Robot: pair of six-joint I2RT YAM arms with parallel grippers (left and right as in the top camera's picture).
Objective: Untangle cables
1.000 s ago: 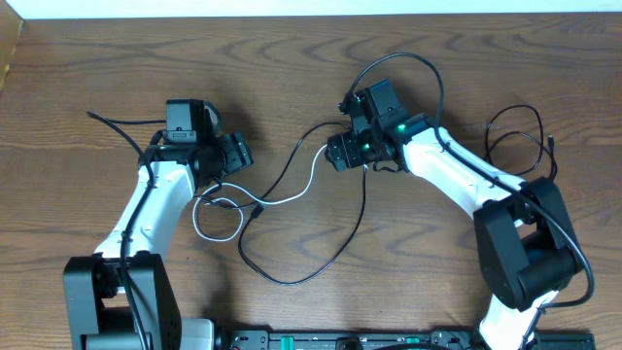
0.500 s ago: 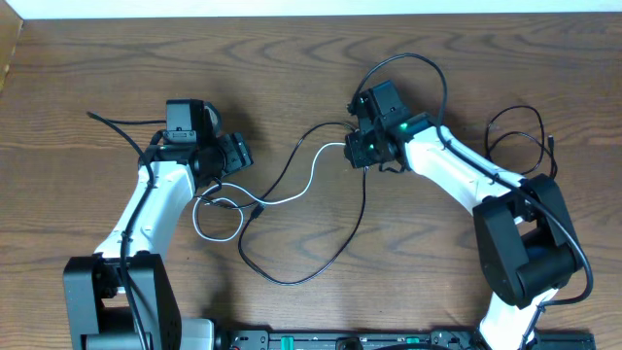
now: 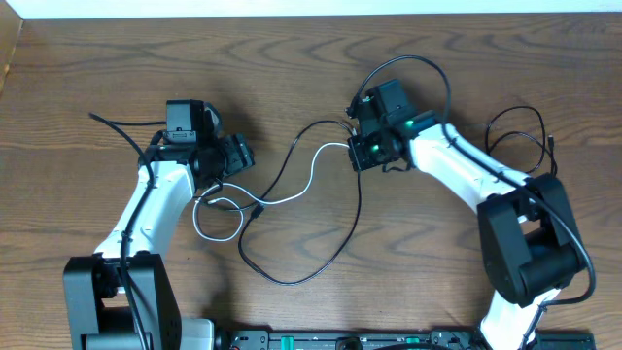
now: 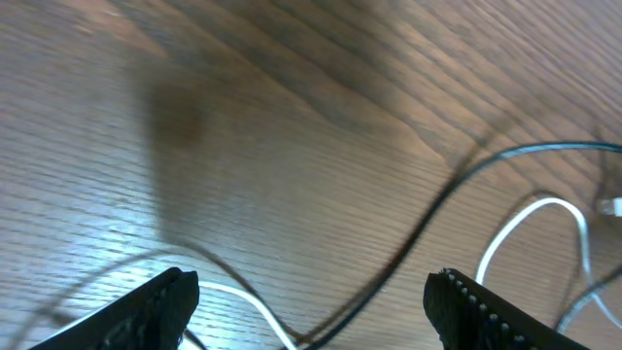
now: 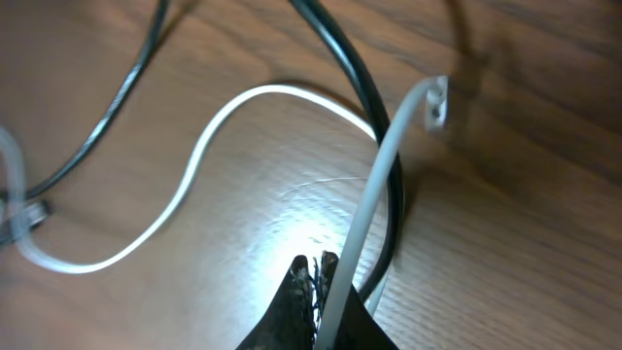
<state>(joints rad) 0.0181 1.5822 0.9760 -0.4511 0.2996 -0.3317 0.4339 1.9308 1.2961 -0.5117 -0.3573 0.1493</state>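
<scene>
At the left of the overhead frame my left claw [image 3: 238, 154] is spread wide and grips nothing, just up-frame from the small loop of the thin white cable [image 3: 282, 199]. That cable runs left to right, climbing toward centre frame and crossing the thin black cable [image 3: 342, 243], which sags in a big loop toward the bottom edge. Right of centre, my right claw [image 5: 316, 292] is pinched on the white cable near its small plug end [image 5: 437, 102], which points to the wrist view's upper right.
</scene>
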